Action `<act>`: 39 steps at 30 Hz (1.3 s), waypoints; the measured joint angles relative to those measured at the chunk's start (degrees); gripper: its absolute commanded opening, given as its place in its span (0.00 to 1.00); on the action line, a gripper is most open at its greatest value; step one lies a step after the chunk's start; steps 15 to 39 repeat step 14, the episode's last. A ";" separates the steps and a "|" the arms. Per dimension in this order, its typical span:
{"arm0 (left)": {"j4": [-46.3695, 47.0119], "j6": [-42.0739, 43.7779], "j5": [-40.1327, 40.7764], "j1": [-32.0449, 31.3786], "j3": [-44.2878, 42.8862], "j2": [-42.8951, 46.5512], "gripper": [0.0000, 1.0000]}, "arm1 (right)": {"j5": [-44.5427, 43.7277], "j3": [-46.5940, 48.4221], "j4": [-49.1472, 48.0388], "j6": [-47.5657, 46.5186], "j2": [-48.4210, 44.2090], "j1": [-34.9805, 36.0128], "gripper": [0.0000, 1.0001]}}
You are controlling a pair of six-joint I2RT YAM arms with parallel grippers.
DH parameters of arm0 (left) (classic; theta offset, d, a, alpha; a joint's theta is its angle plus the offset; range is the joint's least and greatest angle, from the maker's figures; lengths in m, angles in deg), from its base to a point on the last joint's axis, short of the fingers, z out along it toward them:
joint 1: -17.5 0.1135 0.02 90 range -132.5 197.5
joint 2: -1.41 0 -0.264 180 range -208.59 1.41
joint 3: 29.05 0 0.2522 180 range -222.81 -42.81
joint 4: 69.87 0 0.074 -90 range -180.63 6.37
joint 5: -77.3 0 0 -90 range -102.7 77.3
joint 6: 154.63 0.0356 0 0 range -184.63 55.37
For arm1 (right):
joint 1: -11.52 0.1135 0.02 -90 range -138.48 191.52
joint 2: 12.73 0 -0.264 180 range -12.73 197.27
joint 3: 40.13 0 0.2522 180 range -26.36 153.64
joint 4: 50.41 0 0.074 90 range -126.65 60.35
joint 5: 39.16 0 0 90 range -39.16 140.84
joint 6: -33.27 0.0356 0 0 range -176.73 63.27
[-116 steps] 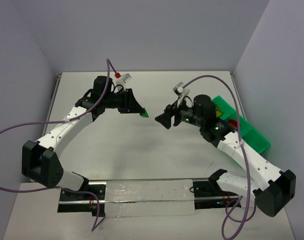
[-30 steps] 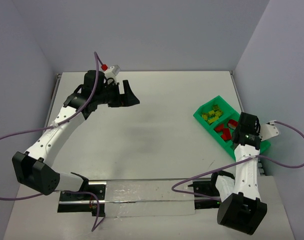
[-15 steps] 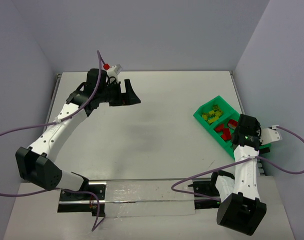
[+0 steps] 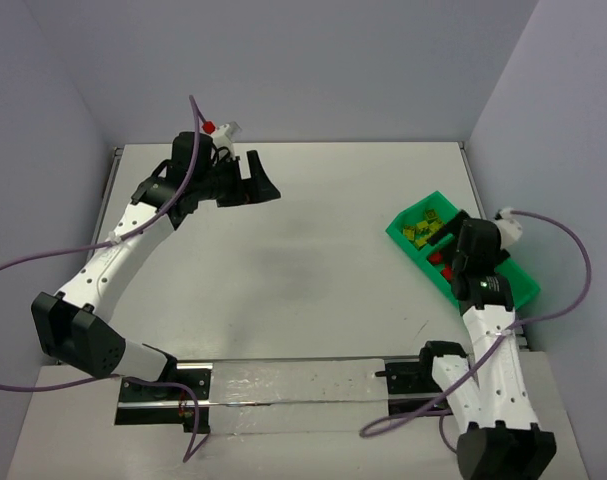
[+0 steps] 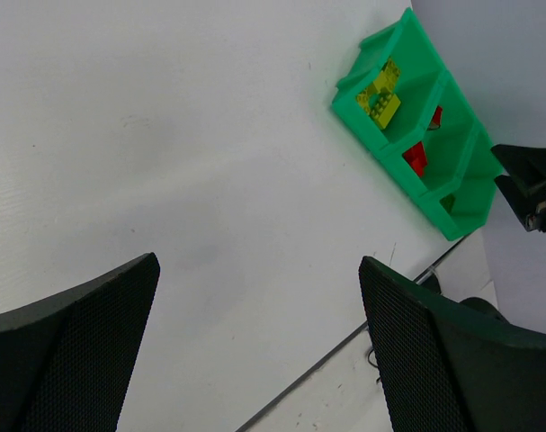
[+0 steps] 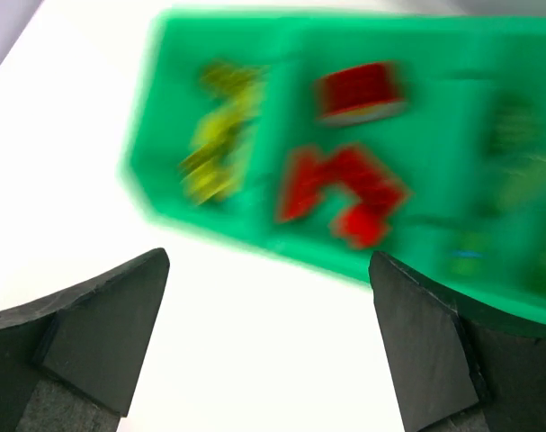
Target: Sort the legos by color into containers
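Note:
The bright green tray (image 4: pixel 401 228) lies at the table's right edge. Yellow-green legos (image 4: pixel 421 232) fill its far container and red legos (image 4: pixel 441 262) the middle one. The left wrist view shows the tray (image 5: pixel 452 225) from afar with yellow-green (image 5: pixel 380 94), red (image 5: pixel 415 157) and dark green bricks (image 5: pixel 448 202) in separate containers. My right gripper (image 4: pixel 461 246) hovers above the tray, open and empty (image 6: pixel 268 259). Its view is blurred, with yellow-green (image 6: pixel 214 148), red (image 6: pixel 344 189) and dark green legos (image 6: pixel 515 180) ahead. My left gripper (image 4: pixel 258 185) hangs open and empty (image 5: pixel 259 263) at the far left.
A clear strip (image 4: pixel 293 385) lies along the near edge between the arm bases. Grey walls close in the table on the left, back and right. The right arm's purple cable (image 4: pixel 573 270) loops beyond the tray.
The right gripper has opened, and its wrist has turned and moved from the tray's near end toward the middle. The left arm has barely shifted.

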 measured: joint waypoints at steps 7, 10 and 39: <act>-0.37 -1.54 3.32 0.00 -3.32 -0.92 0.99 | 3.50 10.47 -3.12 -5.32 9.65 19.23 1.00; -1.18 -1.92 4.78 0.00 -4.01 -1.12 0.99 | 3.09 11.67 -3.81 -6.80 12.45 23.48 1.00; -1.90 -2.79 6.32 0.00 -4.12 -1.14 0.99 | 1.84 12.88 -3.81 -7.89 16.65 27.38 1.00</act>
